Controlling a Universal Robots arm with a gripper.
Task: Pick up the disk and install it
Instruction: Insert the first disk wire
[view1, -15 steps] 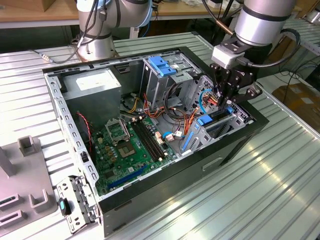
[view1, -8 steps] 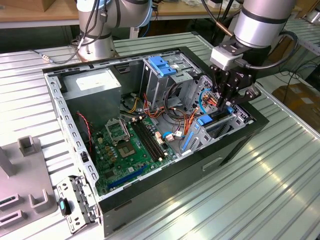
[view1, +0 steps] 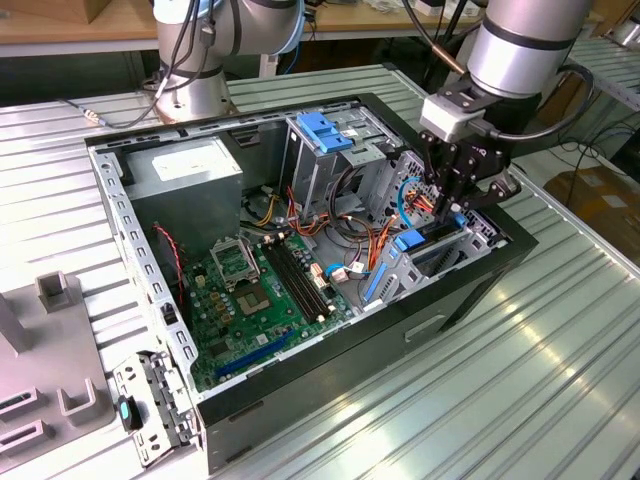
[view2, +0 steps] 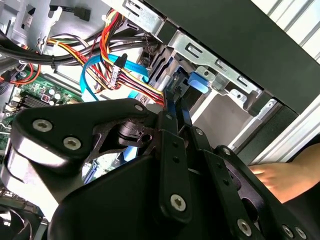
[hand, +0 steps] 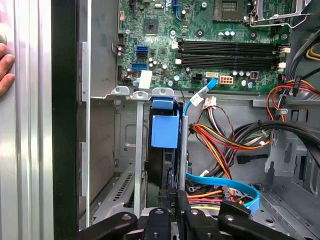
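The disk stands on edge in a narrow metal bay of the open computer case, at the end of the case on the exterior view's right. Its blue plastic tab faces up out of the bay; below the tab the body reads as a dark, thin slab, and its label is not visible. In the second wrist view the blue tab sits against the silver bay rail. The on-edge orientation matches the slot, so the drive appears to be entering or seated in its bay; how deep it sits cannot be determined.

The gripper hangs directly over the bay, its fingers drawn close together around the upper edge of the disk. The slim fingers meet at the blue tab, which suggests a grasp on the disk, held from above so it can travel straight down the rails.

Bundled power and data cables lie just beside the bay. The motherboard occupies the case floor. A hand rests on the slatted table outside the case.
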